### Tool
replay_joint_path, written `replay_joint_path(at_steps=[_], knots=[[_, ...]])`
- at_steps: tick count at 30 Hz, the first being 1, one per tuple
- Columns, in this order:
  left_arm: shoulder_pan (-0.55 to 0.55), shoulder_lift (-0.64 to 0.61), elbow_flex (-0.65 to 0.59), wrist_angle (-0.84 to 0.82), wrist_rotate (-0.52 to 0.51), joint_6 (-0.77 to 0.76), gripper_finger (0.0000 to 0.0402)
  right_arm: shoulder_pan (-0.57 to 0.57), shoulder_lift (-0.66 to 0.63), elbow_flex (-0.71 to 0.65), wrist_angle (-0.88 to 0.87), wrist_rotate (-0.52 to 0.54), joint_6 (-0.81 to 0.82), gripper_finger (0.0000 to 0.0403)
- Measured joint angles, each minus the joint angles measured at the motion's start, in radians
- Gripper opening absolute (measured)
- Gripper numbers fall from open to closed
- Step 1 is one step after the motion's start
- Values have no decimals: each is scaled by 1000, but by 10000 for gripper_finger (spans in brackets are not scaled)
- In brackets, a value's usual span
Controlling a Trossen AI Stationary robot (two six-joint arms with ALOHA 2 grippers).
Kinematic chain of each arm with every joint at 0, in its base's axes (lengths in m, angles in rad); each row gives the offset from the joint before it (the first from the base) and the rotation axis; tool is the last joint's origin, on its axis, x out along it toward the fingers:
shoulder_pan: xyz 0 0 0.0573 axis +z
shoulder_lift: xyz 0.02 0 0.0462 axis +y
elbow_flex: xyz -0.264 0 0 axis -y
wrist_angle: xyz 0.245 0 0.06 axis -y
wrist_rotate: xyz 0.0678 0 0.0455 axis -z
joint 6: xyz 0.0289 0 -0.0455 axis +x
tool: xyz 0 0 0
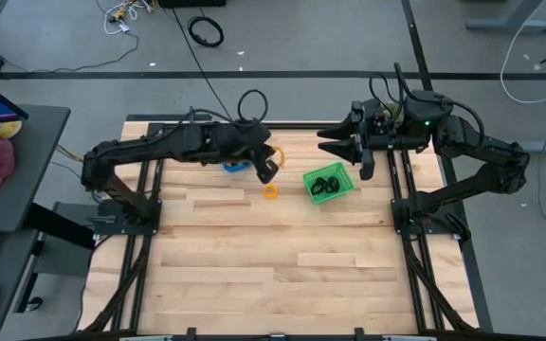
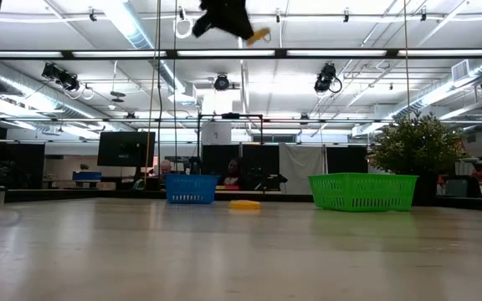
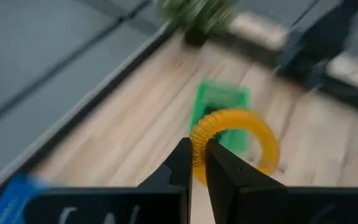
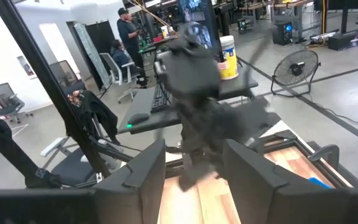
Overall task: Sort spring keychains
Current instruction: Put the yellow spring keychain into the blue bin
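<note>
My left gripper (image 1: 266, 173) hangs high over the table between the blue bin (image 1: 234, 167) and the green bin (image 1: 329, 183), shut on an orange spring keychain (image 3: 241, 134). The low view shows that gripper (image 2: 224, 17) near the picture's top, with the orange keychain (image 2: 259, 35) below it. A second orange keychain (image 1: 271, 190) lies flat on the table between the bins. Black keychains (image 1: 326, 186) lie in the green bin. My right gripper (image 1: 326, 140) waits open above the table's far right part, beyond the green bin. My left gripper (image 3: 196, 146) pinches the orange keychain's coil at one side of the ring (image 3: 199, 138) between its two fingertips. The fingers lie across the coil. The ring is lifted clear of the table, and the rest of it (image 3: 269, 146) stands out past the fingertips.
The blue bin (image 2: 191, 188) and green bin (image 2: 362, 191) stand on the table's far half, with the loose orange keychain (image 2: 244, 204) between them. The near half of the wooden table (image 1: 273, 275) is bare. A potted plant (image 2: 417, 146) stands behind the green bin.
</note>
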Motion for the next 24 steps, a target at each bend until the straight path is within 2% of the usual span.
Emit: replay_joint_path(at_steps=[4,8,14,21,24], knots=[[-54,-51,0,144,-4,151,26,0,0,0,0,0,2,164],[-98,-80,0,219,15,269,20,0,0,0,-1,0,12,164],[-130,-97,-4,280,77,316,21,0,0,0,4,0,19,164],[-150,-132,-240,655,220,268,20,0,0,0,15,0,24,164],[-148,-186,-315,714,246,261,20,0,0,0,17,0,30,164]])
